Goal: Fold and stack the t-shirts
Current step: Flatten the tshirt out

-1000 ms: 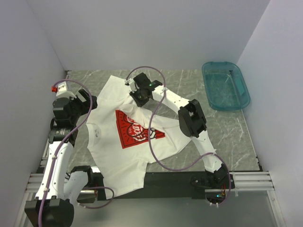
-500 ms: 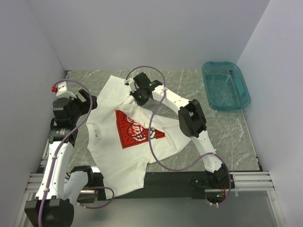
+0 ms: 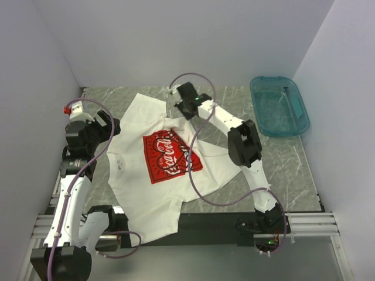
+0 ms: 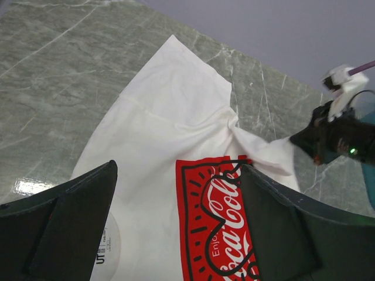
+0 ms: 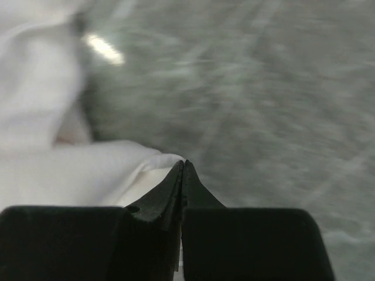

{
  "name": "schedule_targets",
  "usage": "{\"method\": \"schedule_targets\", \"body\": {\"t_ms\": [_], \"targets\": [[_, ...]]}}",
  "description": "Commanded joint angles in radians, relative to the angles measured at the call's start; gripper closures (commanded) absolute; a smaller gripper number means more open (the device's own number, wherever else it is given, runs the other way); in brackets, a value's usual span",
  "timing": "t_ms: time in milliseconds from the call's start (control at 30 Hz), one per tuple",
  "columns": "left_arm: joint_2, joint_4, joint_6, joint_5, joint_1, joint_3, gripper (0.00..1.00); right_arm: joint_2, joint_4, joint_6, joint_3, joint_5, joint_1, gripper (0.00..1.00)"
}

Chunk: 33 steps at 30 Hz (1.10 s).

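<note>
1. I judge this the straightening step, before any fold. The t-shirt (image 3: 135,178) lies print up on the left half of the table (image 3: 281,170), its near part draping past the near edge.
2. The right gripper (image 5: 183,170) is clenched on a pinch of cloth at the t-shirt's far side. The left gripper (image 4: 179,167) hangs released above its left part.
3. Next, I think: draw that pinch gently outward to flatten the puckers — without dragging the whole t-shirt.
4. Count: one t-shirt, two grippers, one basin (image 3: 279,108) — far right.
</note>
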Motion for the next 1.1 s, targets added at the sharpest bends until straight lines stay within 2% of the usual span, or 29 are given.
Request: {"method": "schedule_targets", "body": {"t_ms": [0,167,300,467,500,567,600,633,833,867,933,967,1000,1067], "targets": [[-0.002,0.032,0.009,0.025,-0.002,-0.005,0.08,-0.090,0.129,-0.067,0.014,0.220,-0.121,1.00],[-0.002,0.029,0.010,0.022,-0.002,-0.003,0.08,-0.046,0.135,-0.116,0.163,0.280,-0.226,1.00],[0.001,0.027,0.012,0.017,-0.002,-0.003,0.08,-0.034,0.213,-0.178,0.172,0.321,-0.243,1.00],[0.004,0.026,0.012,0.012,-0.001,-0.005,0.08,0.017,0.365,-0.279,0.170,0.453,-0.266,1.00],[0.004,0.027,0.012,0.011,-0.002,-0.006,0.08,0.037,0.409,-0.285,0.189,0.509,-0.284,0.98],[0.010,0.023,0.012,0.008,-0.002,-0.003,0.08,0.089,0.422,-0.299,0.267,0.540,-0.296,0.84],[0.012,0.023,0.013,0.008,-0.003,-0.003,0.08,0.097,0.425,-0.307,0.282,0.556,-0.307,0.67],[0.013,0.023,0.012,0.009,-0.003,-0.003,0.08,0.100,0.429,-0.310,0.278,0.556,-0.310,0.64],[0.024,0.024,0.012,0.017,-0.003,-0.005,0.08,0.025,0.446,-0.273,0.154,0.541,-0.332,0.63],[0.029,0.023,0.013,0.017,-0.001,-0.003,0.08,0.014,0.422,-0.253,0.155,0.492,-0.333,0.62],[0.044,0.027,0.013,0.031,-0.003,-0.002,0.08,-0.047,0.258,-0.213,0.143,0.350,-0.335,0.60],[0.053,0.027,0.013,0.038,-0.001,0.000,0.08,-0.085,0.191,-0.224,0.119,0.094,-0.333,0.58],[0.076,0.024,0.012,0.043,-0.001,0.003,0.08,-0.122,0.073,-0.245,0.083,-0.044,-0.333,0.53],[0.120,0.024,0.004,0.066,0.002,0.012,0.08,-0.265,-0.013,-0.328,-0.076,-0.367,-0.310,0.49]]}}
